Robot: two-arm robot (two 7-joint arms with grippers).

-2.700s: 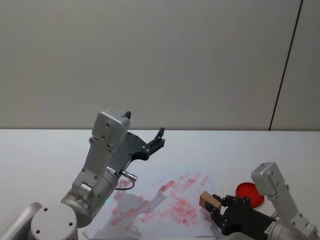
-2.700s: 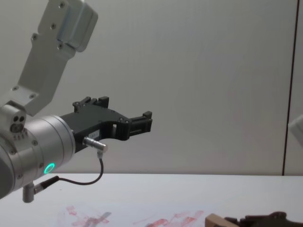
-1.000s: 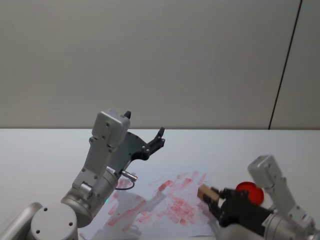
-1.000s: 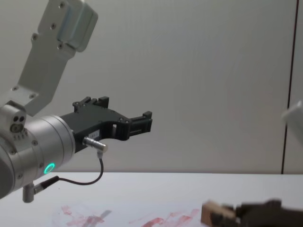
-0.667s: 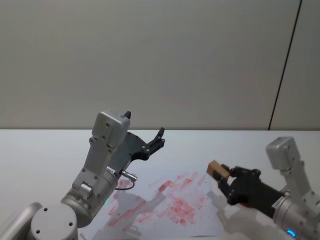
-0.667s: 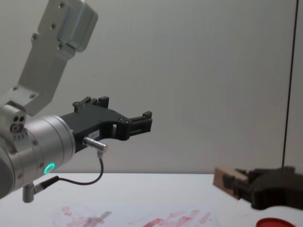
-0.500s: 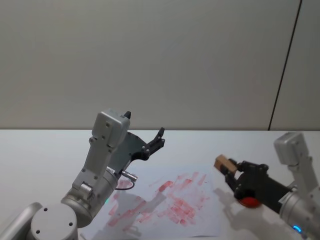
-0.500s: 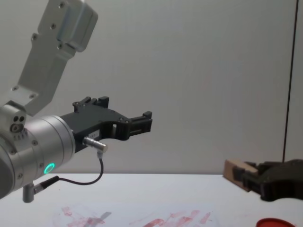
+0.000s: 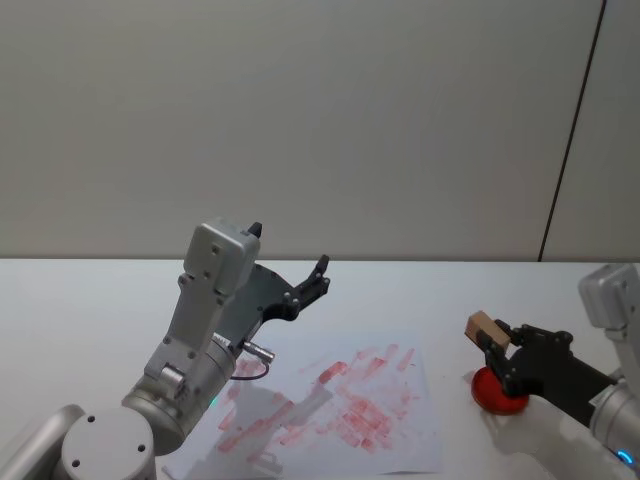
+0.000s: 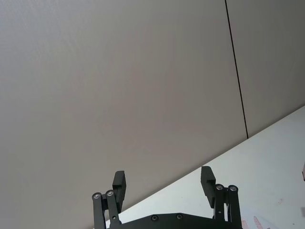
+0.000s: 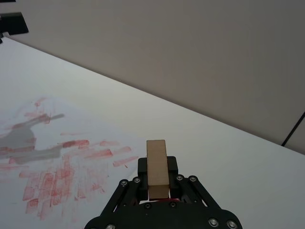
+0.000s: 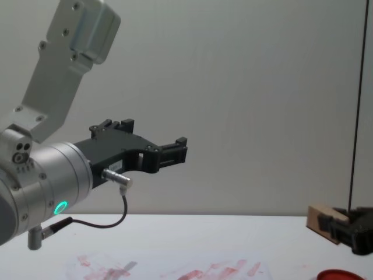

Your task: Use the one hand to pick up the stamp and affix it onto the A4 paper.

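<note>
**Holding the stamp in the air, to the right of the paper**

Gripping the stamp (image 9: 486,327) is my right claw (image 9: 497,345). My two black fingers (image 11: 171,164) are closed on the lower part of the wooden block, and its pale upper part stands out beyond my fingertips. In the right wrist view the block (image 11: 157,167) is upright between my fingers, with its plain narrow face toward the camera. In the chest view I see it (image 12: 320,220) at the tip of my right claw (image 12: 341,229), lifted above the white table (image 9: 90,300).

Just under my right claw is a flat round red disc (image 9: 497,393); in the head view my fingers cover a part of it. I cannot tell if the block touches the disc, but the chest view shows the block higher than the disc (image 12: 341,275).

The A4 paper (image 9: 330,410) lies flat on the table to the left of my right claw, apart from it. Its surface has many red and pink ink marks. The stamp is not over the paper; it is beyond the paper's right edge.

My left claw (image 9: 318,278) is raised in the air above the far left part of the paper, with its fingers spread wide and nothing between them (image 10: 164,183).
</note>
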